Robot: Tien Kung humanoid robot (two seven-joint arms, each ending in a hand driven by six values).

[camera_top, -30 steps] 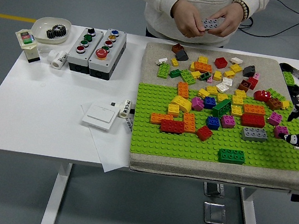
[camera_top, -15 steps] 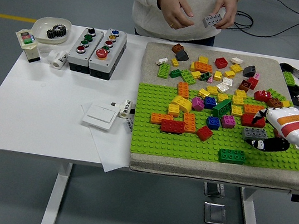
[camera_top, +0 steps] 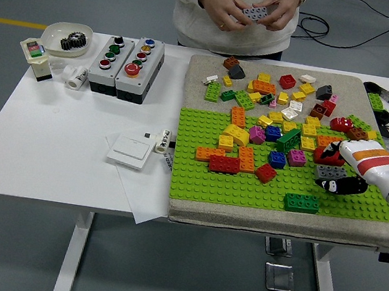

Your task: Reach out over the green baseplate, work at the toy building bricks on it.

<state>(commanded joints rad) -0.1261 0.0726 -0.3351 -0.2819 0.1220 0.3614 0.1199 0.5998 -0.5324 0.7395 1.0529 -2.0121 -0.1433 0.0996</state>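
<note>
The robot's right hand (camera_top: 338,176) has pushed a little further in over the green baseplate (camera_top: 246,190) than half a second earlier, and its dark fingers (camera_top: 335,185) now lie curled across the grey brick (camera_top: 327,172), though a firm grip cannot be confirmed. The studded plate spreads out to the hand's left on a beige mat (camera_top: 204,81), carrying a loose scatter of toy bricks (camera_top: 269,138) in red, orange, yellow, blue, magenta and green. A red brick (camera_top: 327,155) sits just beyond the fingers; a dark green brick (camera_top: 301,202) lies near them on the side towards the table's near edge. Across the table, a person's two hands (camera_top: 248,8) have come together again on a small grey brick (camera_top: 256,13).
</note>
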